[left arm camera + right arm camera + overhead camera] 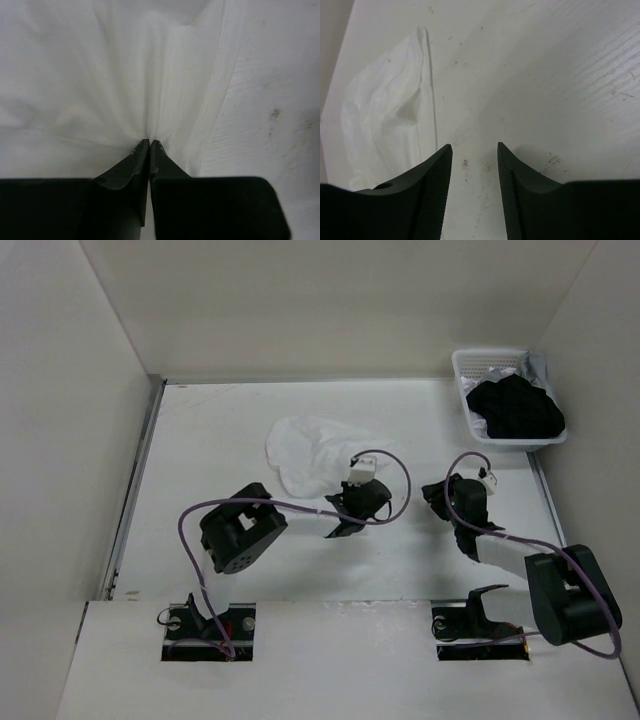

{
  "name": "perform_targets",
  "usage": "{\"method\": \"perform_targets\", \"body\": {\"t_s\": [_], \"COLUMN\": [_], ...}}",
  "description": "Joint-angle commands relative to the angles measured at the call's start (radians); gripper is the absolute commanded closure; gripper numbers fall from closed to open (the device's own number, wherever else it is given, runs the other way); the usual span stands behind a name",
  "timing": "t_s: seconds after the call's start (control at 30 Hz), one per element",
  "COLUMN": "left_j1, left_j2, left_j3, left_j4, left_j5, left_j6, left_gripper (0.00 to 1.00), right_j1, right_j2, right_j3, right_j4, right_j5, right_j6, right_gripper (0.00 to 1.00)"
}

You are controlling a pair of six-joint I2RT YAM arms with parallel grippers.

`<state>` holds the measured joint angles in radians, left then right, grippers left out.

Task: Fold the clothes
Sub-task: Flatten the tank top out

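A crumpled white thin-fabric garment (pixel 305 450) is pinched by the left pincer (pixel 150 143) on the white counter (pixel 200 440), while the right pincer (pixel 475 150) is held spread.

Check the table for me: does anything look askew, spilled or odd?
The thin white fabric garment lies bunched in a rumpled heap mid-table, not flat; the left gripper is shut on a fold beside its hem. The black garment bulges over the rim of the white plastic basket. Nothing looks spilled or damaged.
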<state>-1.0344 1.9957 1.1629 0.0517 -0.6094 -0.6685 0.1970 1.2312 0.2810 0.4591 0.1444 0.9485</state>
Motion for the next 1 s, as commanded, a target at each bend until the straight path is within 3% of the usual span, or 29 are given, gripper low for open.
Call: {"method": "perform_targets", "body": {"t_s": [0.0,0.17,0.43,0.73,0.87,0.97], "left_j1": [0.012,0.021,0.104,0.19,0.213,0.234], "left_j2": [-0.197,-0.432,-0.649,-0.873,-0.897,-0.887], "left_j3": [-0.156,-0.38,-0.618,-0.761,-0.781,-0.793], "left_j4": [0.032,0.103,0.123,0.103,0.1,0.1], "left_j5": [-0.018,0.043,0.152,0.232,0.258,0.276], "left_j6": [-0.054,-0.074,-0.085,-0.077,-0.069,-0.071], "left_gripper": [0.97,0.91,0.94,0.9,0.82,0.81], "right_j1": [0.029,0.072,0.169,0.181,0.199,0.207], "right_j2": [0.059,0.164,0.323,0.361,0.311,0.251], "right_j3": [0.055,0.139,0.241,0.236,0.189,0.156], "right_j4": [0.066,0.066,0.067,0.066,0.038,-0.002], "right_j5": [-0.011,-0.014,-0.054,-0.193,-0.21,-0.201], "right_j6": [0.001,-0.007,0.045,0.065,0.061,0.047], "right_gripper": [0.51,0.45,0.48,0.68,0.59,0.54]}}
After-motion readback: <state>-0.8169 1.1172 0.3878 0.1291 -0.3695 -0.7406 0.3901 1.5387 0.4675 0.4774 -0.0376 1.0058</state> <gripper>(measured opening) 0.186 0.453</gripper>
